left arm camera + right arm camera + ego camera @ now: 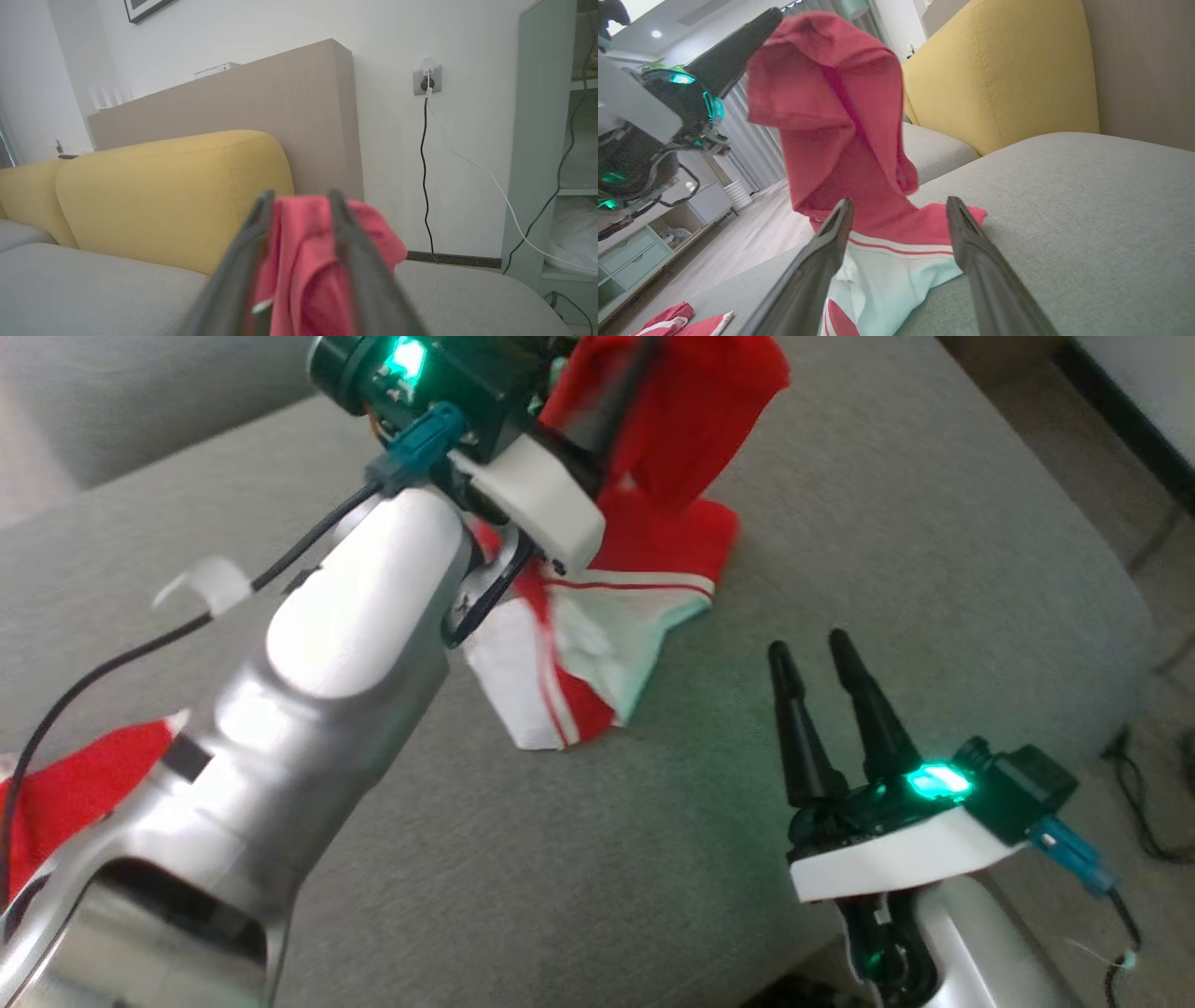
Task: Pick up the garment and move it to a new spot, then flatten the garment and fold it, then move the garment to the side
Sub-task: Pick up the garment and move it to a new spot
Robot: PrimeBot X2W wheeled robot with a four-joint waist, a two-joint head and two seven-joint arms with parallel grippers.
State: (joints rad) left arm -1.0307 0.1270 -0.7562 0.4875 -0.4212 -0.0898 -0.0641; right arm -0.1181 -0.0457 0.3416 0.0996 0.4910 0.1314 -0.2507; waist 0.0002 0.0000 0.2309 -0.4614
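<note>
The garment (pixel 644 523) is red with a white panel and red stripes. Its lower part lies crumpled on the grey sofa seat (pixel 934 569), while its red upper part is lifted and drapes over my left gripper's fingers. In the left wrist view my left gripper (pixel 301 198) has its jaws apart, with red cloth (pixel 303 261) hanging between them. My right gripper (pixel 808 646) stands open and empty over the seat, just right of the garment. In the right wrist view its fingers (pixel 900 201) frame the garment (pixel 859 140).
A second red and white cloth (pixel 75 793) lies at the seat's near left. Yellow back cushions (pixel 163 196) and a wooden panel (pixel 289 107) stand behind the seat. Cables hang from a wall socket (pixel 427 79). The seat's edge (pixel 1111 644) drops off at the right.
</note>
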